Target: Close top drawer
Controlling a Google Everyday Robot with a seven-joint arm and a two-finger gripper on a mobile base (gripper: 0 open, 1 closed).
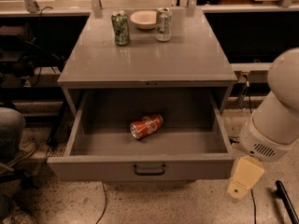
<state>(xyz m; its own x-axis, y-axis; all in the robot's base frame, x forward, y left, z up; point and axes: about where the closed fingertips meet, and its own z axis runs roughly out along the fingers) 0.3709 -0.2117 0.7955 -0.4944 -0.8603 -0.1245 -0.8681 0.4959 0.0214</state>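
The top drawer [93, 168] is a wide grey metal drawer, pulled far out of the grey cabinet [149, 62]. A small dark loop handle [149, 170] sits at the centre of its front panel. A red soda can [146, 126] lies on its side inside. My white arm [275, 120] with a beige end [245, 177] hangs just right of the drawer's front right corner. My gripper [286, 200] is that beige end, beside the drawer.
On the cabinet top stand a green can [121, 28], a white bowl [144, 19] and a silver can [163, 24]. A chair [9, 139] is at the left. Cables [103, 199] lie on the speckled floor.
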